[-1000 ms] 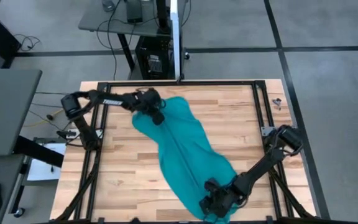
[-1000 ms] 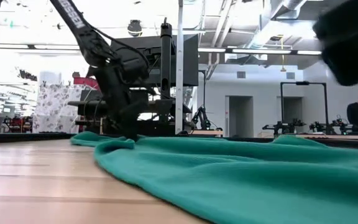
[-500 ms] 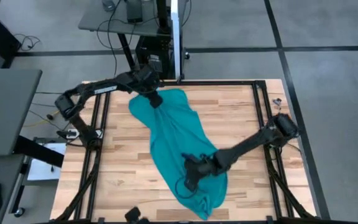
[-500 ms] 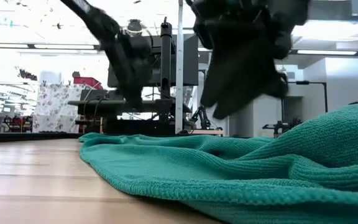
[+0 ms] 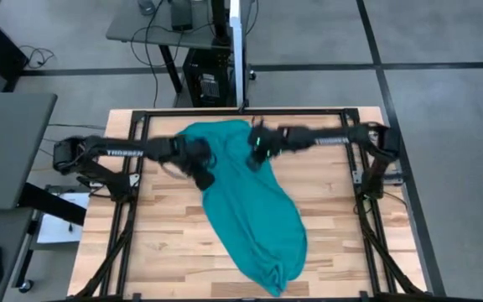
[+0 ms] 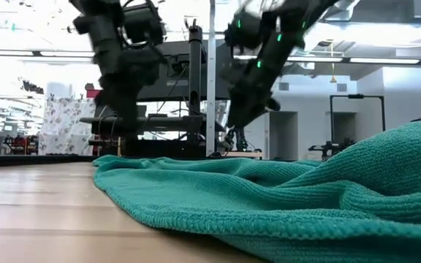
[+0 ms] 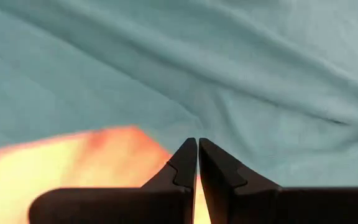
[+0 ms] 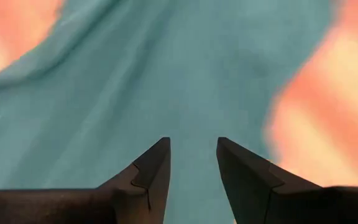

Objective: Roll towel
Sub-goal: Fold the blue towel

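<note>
1. Your towel [image 5: 246,201] lies crumpled on the wooden table [image 5: 334,243]. It stretches diagonally from the far edge, near the middle of the table, down toward the near edge slightly to the right. That diagonal is its long axis.

2. Both grippers are at the far end of the towel. The left gripper [image 5: 201,172] sits at the towel's left edge, and the right gripper [image 5: 257,155] hangs over the right side of the same end. Neither arm is clearly nearer, since both are at the end where a roll could begin, and the near end is well apart from both.

3. In its wrist view, your left gripper [image 7: 197,158] has its fingers pressed together with no cloth between them. The towel's edge is just beyond the tips and bare wood is beside it.

4. In its wrist view, your right gripper [image 8: 192,163] is released, with a clear gap between the fingers and nothing in them. The towel lies straight ahead under it.

5. The towel looks soft and rumpled, a plain teal with long folds running along its length. In the low view its near end [image 6: 357,197] is heaped up rather than flat. I judge it needs spreading out before rolling along the diagonal.
</note>
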### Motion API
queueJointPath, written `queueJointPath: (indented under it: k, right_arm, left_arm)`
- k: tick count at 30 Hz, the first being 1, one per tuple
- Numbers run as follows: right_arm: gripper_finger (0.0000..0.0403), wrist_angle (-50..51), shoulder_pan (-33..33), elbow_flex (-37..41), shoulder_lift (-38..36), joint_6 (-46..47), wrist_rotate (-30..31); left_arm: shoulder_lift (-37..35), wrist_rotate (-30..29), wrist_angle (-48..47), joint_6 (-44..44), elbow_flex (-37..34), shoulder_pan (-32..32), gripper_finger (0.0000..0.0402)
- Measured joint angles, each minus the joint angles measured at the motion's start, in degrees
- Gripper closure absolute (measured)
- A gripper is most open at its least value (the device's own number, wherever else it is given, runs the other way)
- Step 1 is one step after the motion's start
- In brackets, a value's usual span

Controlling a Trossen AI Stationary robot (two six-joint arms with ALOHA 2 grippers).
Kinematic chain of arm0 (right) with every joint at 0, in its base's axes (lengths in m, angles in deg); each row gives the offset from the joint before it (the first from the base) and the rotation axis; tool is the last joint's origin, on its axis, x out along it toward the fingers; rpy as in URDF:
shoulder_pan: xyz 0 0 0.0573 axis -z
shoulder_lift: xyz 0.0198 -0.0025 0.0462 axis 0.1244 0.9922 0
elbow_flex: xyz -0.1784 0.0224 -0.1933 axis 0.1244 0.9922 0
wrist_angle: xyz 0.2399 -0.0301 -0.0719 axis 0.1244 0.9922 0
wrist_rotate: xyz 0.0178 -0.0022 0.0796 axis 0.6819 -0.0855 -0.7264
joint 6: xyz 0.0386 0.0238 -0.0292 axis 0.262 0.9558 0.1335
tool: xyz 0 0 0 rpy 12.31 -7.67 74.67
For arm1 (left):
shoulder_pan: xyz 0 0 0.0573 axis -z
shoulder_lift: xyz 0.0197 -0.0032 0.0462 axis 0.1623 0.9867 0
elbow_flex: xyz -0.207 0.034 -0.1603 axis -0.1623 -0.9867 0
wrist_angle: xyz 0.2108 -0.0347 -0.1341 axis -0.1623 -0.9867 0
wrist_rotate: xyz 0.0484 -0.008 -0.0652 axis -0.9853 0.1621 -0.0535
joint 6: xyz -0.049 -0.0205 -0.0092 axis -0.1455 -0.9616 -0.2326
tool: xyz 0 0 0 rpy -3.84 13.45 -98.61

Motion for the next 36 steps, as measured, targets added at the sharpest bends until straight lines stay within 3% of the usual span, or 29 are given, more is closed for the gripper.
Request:
queueJointPath:
  k: [3,5,8,13,18,25,30,36]
  right_arm:
    - [0.0276,-4.94,5.54,-0.13,1.70,-0.75,-1.95]
    - [0.0276,-7.61,7.95,-0.62,3.92,-1.17,-6.96]
    - [0.0276,-3.65,10.46,-3.75,8.25,-5.88,-14.55]
    - [0.0276,6.05,13.50,-14.11,13.54,-7.89,-17.14]
    - [0.0276,7.83,15.47,-23.49,18.80,-7.11,-18.91]
    - [0.0276,14.40,17.61,-34.79,31.39,-1.40,-35.48]
    - [0.0276,19.96,18.73,-40.71,35.87,-4.58,-36.95]
    - [0.0276,22.99,20.55,-42.68,35.99,-5.05,-32.19]
  left_arm:
    - [0.46,-3.90,12.20,-10.71,-4.96,5.88,0.0400]
    - [2.41,-6.57,19.57,-16.98,-7.38,8.57,0.0400]
    - [6.30,-7.61,27.65,-22.85,-8.93,10.87,0.0400]
    - [12.68,-7.72,29.76,-26.90,-8.02,11.84,0.0400]
    - [14.49,-7.72,30.84,-28.44,-6.74,11.94,0.0400]
    - [14.10,-7.67,31.00,-29.34,-6.67,11.97,0.0400]
    - [14.03,-7.63,30.87,-29.78,-6.67,11.99,0.0400]
    - [14.03,-7.61,30.93,-29.78,-6.67,12.14,0.0400]
